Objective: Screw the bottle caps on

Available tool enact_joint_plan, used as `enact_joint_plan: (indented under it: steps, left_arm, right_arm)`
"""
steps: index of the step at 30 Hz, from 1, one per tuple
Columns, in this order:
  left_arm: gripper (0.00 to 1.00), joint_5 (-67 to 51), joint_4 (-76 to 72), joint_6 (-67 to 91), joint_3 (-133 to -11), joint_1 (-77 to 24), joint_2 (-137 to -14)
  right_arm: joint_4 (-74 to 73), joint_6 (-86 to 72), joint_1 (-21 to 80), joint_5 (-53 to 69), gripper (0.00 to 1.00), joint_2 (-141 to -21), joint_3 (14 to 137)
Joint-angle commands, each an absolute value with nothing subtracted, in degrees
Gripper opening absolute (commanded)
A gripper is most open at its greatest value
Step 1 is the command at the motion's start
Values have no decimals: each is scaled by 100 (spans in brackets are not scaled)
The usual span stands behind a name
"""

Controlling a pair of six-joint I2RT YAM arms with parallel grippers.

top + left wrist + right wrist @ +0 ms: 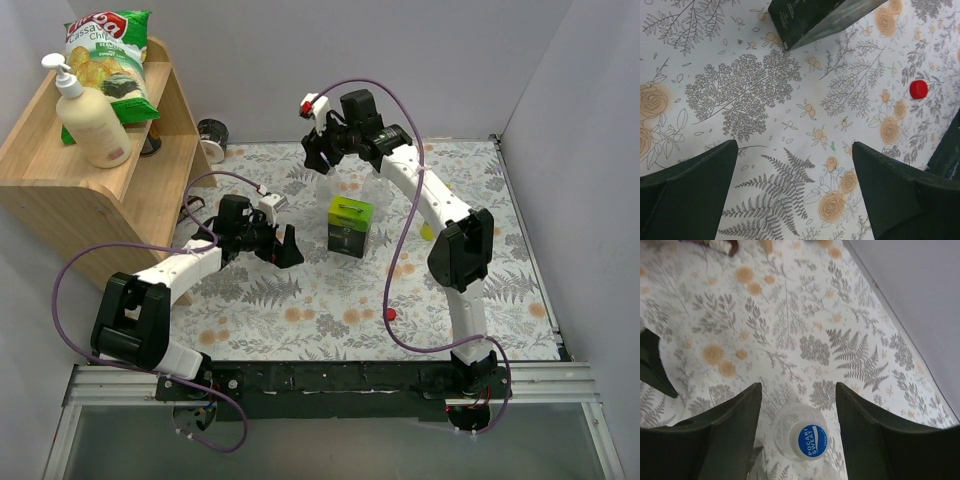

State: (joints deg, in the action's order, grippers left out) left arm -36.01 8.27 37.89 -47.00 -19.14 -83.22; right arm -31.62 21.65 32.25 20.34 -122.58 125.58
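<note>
A clear bottle (790,432) stands upright on the floral mat with a blue cap (810,440) sitting on its neck. My right gripper (797,387) is open and hovers above it, one finger on each side, touching neither. In the top view the right gripper (318,155) is at the back of the mat. A red cap (391,313) lies loose on the mat near the front; it also shows in the left wrist view (918,89). My left gripper (287,246) is open and empty above bare mat (795,145). A second clear bottle shows behind the green-and-black box; the other blue cap is out of view.
A green-and-black box (350,226) stands mid-mat between the grippers; its corner shows in the left wrist view (815,17). A wooden shelf (60,190) at the left holds a cream pump bottle (92,125) and a chips bag (108,55). Grey walls bound the back and right.
</note>
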Motion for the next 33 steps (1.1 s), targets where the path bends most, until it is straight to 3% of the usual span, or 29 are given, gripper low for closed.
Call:
enact_joint_plan:
  steps: [1, 5, 12, 17, 26, 33]
  left_arm:
    - [98, -2877, 729, 3595, -4931, -2266, -8341]
    - [98, -2252, 502, 3445, -4913, -2382, -8288]
    - [98, -2107, 465, 3858, -5115, -2382, -7884]
    - [98, -2943, 536, 3911, -4853, -2382, -7673]
    - [98, -3761, 1045, 3710, -4640, -2021, -7945]
    - [98, -3955, 1389, 3322, -5001, -2030, -8191]
  right_arm:
    - [-1873, 1259, 3041, 2979, 71, -11376, 12604]
    - [-2011, 1326, 2831, 2760, 73, -10479, 11736]
    - [-3961, 2951, 2540, 1427, 48, -8090, 9476]
    - [-5070, 3085, 1349, 1257, 43, -7261, 8519]
    - [-3885, 2681, -771, 1916, 63, -6522, 7393]
    - [-3446, 2470, -1151, 2276, 67, -6152, 6426]
